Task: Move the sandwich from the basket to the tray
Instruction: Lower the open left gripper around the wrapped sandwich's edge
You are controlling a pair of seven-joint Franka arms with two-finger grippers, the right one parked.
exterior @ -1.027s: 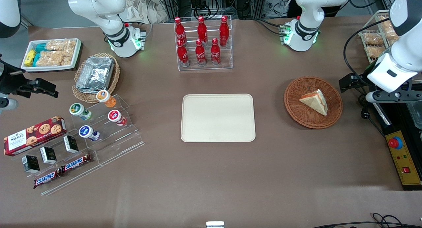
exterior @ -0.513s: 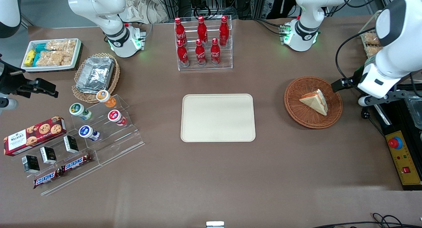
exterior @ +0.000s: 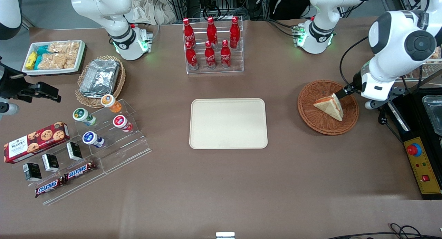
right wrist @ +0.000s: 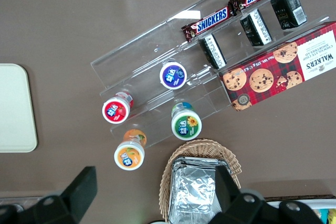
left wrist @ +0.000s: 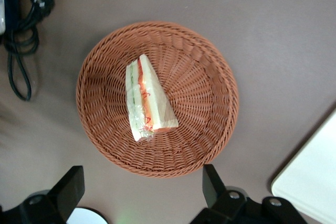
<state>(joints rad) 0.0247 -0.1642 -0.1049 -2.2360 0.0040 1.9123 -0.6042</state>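
Approach: left gripper (left wrist: 142, 192) spread open above the basket rim.
Pale triangular sandwich wedge (left wrist: 147, 99) lies in round reddish-brown wicker basket (left wrist: 212, 72), long axis running away from the gap between the fingers; cream rectangular plastic tray (exterior: 228, 123) well apart.

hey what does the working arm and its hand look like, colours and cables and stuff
The left arm is glossy white with rounded segments, a dark grey round joint cap and a black cable looping beside it. Its base glows green. The hand, above the basket's rim, has two black blocky fingers, spread wide open. I can't make out any markings.
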